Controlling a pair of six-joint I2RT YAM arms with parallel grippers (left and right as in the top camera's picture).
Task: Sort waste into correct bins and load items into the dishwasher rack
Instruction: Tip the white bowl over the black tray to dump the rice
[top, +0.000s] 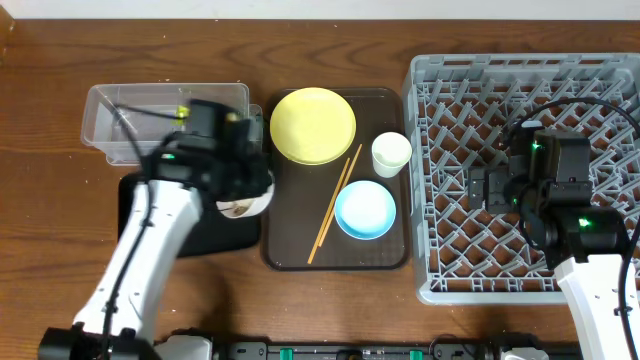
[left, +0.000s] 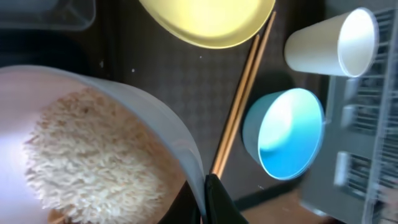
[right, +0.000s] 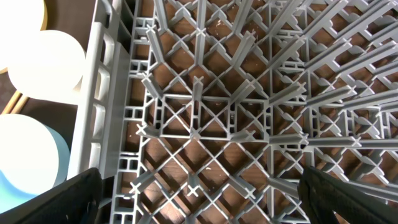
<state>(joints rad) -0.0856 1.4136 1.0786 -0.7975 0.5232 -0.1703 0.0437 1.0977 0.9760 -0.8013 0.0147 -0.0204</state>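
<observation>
My left gripper (top: 250, 186) (left: 208, 198) is shut on the rim of the white bowl (top: 243, 203) (left: 124, 106), which hangs tilted between the black tray (top: 225, 236) and the brown tray's left edge. White rice scraps (left: 87, 155) lie inside the bowl. On the brown serving tray (top: 290, 245) sit the yellow plate (top: 313, 125) (left: 205, 22), the white cup (top: 391, 153) (left: 336, 43), the light blue bowl (top: 365, 209) (left: 289, 134) and the chopsticks (top: 335, 203) (left: 239, 106). My right gripper (top: 480, 187) (right: 199, 205) hovers open and empty over the grey dishwasher rack (top: 600, 90) (right: 205, 118).
The clear plastic tub (top: 130, 110) stands behind the black tray at the back left. The rack's upright pegs rise under and around the right gripper. In the right wrist view the cup (right: 46, 59) and blue bowl (right: 28, 155) lie just beyond the rack's left wall.
</observation>
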